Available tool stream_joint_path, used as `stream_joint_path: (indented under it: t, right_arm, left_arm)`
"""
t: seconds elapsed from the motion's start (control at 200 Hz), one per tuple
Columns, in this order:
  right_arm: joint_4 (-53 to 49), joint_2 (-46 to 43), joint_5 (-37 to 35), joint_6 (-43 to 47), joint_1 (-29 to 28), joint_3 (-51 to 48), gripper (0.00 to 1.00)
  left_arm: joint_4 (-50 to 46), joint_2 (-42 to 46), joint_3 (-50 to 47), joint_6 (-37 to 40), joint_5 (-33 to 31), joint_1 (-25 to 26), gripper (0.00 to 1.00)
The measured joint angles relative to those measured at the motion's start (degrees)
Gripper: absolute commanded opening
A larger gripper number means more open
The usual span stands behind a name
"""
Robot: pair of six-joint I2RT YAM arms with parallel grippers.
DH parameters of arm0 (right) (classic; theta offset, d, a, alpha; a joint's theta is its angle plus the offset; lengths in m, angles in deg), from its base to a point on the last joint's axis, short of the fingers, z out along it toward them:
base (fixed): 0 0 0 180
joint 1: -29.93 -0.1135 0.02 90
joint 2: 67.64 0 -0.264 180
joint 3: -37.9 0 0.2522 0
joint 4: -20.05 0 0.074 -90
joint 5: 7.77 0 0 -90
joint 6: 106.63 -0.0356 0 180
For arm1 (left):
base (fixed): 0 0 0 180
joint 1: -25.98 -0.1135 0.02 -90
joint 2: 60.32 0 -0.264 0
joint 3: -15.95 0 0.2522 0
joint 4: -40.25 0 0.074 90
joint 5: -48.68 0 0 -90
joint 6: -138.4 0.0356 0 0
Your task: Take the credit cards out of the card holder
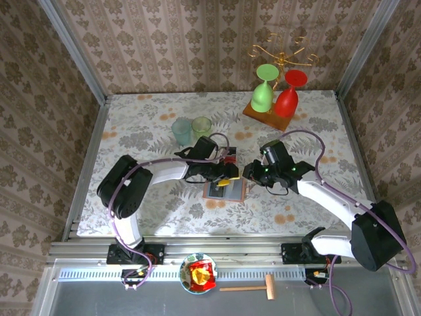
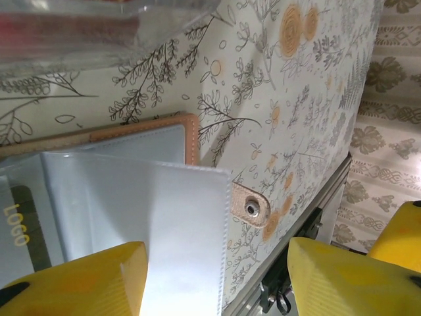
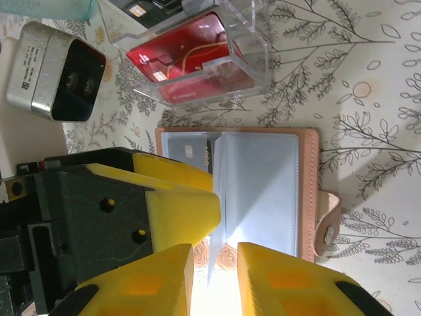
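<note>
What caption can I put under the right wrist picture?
Right hand above the open card holder.

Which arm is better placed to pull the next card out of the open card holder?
Left, probably: the left tool is open beside the dark card in the card holder, while the right tool is away from the raised clear sleeve.
</note>
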Motion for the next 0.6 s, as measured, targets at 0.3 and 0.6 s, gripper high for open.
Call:
stream_joint_path:
  t: [0.3,0.6]
  right_arm:
    - [-0.1,-0.5,0.0,-0.3,0.0,-0.8,0.25]
    - [0.2,-0.5,0.1,-0.7,0.0,-1.9,0.25]
  left_arm:
    - [0.9,-0.5,0.3,0.0,0.5,0.3,0.60]
    - [2.7,-2.3,0.3,-0.3,0.9,0.5,0.60]
